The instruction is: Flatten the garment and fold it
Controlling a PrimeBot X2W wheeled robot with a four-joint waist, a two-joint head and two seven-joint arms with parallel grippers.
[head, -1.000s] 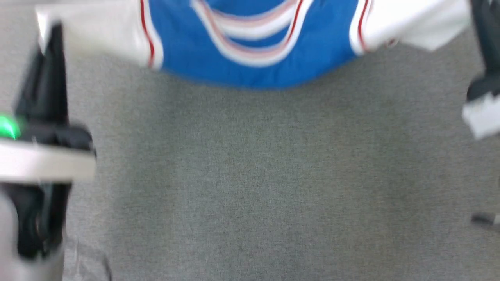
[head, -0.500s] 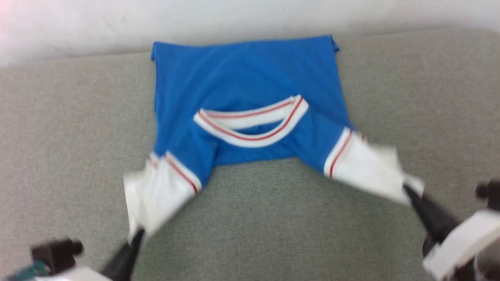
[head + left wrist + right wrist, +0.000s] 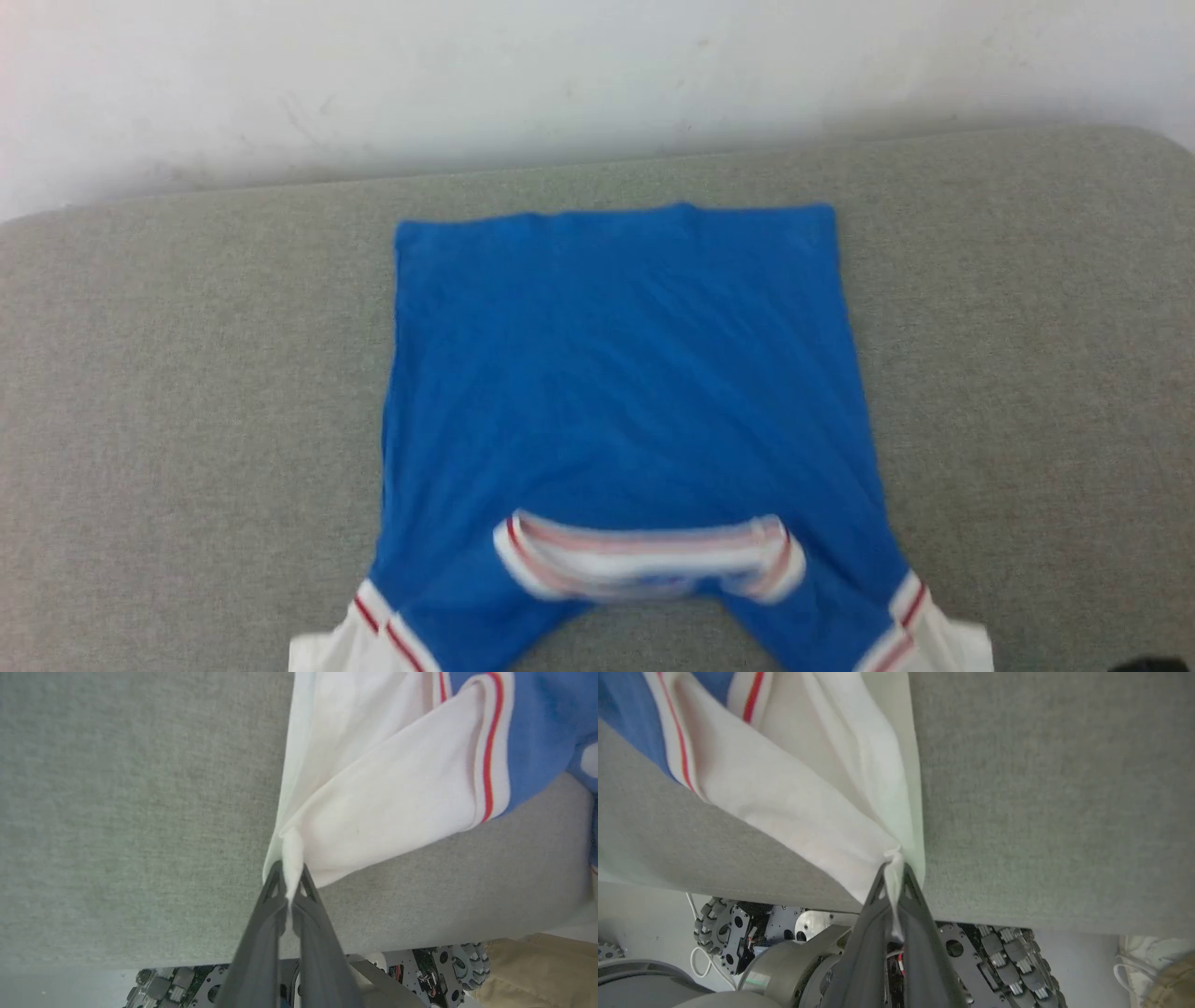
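Note:
The garment point(image 3: 616, 373) lies spread on the grey table point(image 3: 187, 373) in the head view, its blue body reaching toward the far wall and its striped collar point(image 3: 644, 560) at the near side. Both white sleeves run off that view's bottom edge. In the left wrist view my left gripper point(image 3: 289, 877) is shut on the tip of a white sleeve point(image 3: 373, 802), down near the table's near edge. In the right wrist view my right gripper point(image 3: 893, 875) is shut on the other white sleeve point(image 3: 808, 798), also down near the table edge.
A pale wall point(image 3: 560, 75) runs behind the table. Below the table edge the wrist views show my wheeled base point(image 3: 999, 956) on the floor. A person's pale shoe point(image 3: 1148, 956) stands at the right, and tan fabric point(image 3: 532, 970) shows low in the left wrist view.
The head camera has tilted up, so the shirt sits lower in the picture and both grippers still hold its sleeves. The sleeves have been drawn nearer, and the blue body lies longer and flatter.

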